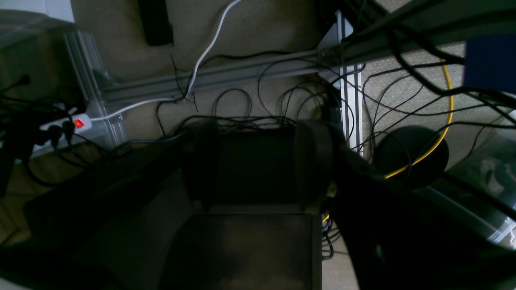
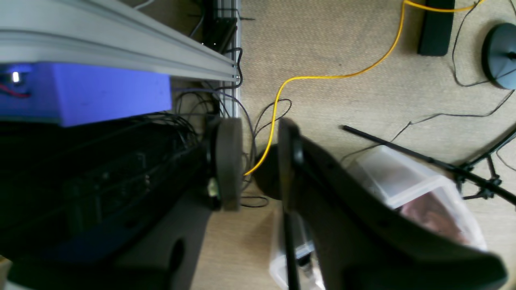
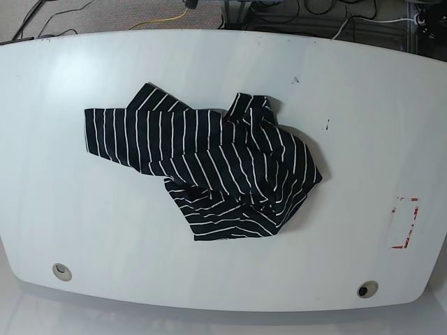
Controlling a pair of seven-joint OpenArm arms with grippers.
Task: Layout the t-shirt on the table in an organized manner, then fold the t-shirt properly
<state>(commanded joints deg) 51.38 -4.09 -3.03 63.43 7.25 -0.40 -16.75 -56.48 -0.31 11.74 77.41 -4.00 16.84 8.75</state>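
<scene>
Lying crumpled near the middle of the table point(image 3: 63, 84): t-shirt point(image 3: 216, 167), long axis running across the base view, red marking point(image 3: 405, 223) well off its right. Neither arm over the table, so neither is nearer. Right gripper point(image 2: 260, 161) parted, empty; left gripper point(image 1: 258, 165) parted, holding nothing visible.

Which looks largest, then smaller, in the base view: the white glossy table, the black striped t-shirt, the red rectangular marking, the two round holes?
1. White glossy table
2. Black white-striped fabric t-shirt
3. Red rectangular marking
4. The left round hole and right round hole look alike in size, so they tie.
</scene>
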